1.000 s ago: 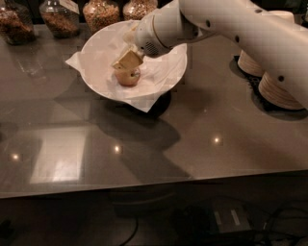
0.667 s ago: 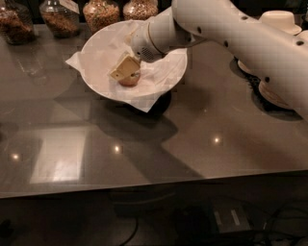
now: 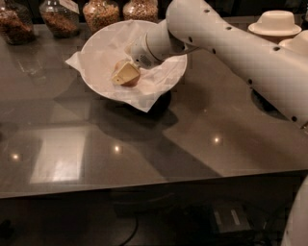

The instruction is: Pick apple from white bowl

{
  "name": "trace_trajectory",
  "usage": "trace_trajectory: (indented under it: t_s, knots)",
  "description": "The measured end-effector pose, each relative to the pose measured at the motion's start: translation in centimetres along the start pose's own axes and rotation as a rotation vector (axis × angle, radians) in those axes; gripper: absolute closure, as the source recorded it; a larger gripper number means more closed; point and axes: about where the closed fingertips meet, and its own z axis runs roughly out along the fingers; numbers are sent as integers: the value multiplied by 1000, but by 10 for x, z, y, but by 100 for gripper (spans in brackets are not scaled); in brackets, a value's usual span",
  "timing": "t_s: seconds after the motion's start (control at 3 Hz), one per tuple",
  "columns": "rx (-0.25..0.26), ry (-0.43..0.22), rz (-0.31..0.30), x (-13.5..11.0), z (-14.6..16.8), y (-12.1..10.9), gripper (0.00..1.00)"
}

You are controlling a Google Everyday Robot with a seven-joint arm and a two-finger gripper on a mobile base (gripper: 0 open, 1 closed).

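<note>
Claw (image 3: 126, 73) inside the white bowl (image 3: 94, 57) on the tabletop (image 3: 192, 129), against the apple (image 3: 126, 83) lying there; whether it grasps or is released cannot be told.

Dark glossy table (image 3: 144, 158) – a pale square of glare (image 3: 60, 153) lay on its left, small lamp spots (image 3: 216, 140) dotted about. Along the back edge stood four jars (image 3: 101, 12) of brownish, grainy fill. Far right at the back sat upturned beige bowls (image 3: 275, 21). The gripper (image 3: 126, 74) hung just in front of the jars. A cable (image 3: 131, 229) curled below the table.
</note>
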Motion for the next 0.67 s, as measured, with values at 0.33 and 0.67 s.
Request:
trace_trajectory:
  t_s: [0.33, 0.67]
  knots:
    - [0, 18, 20, 12, 12, -6, 32]
    - [3, 41, 38, 25, 19, -11, 32]
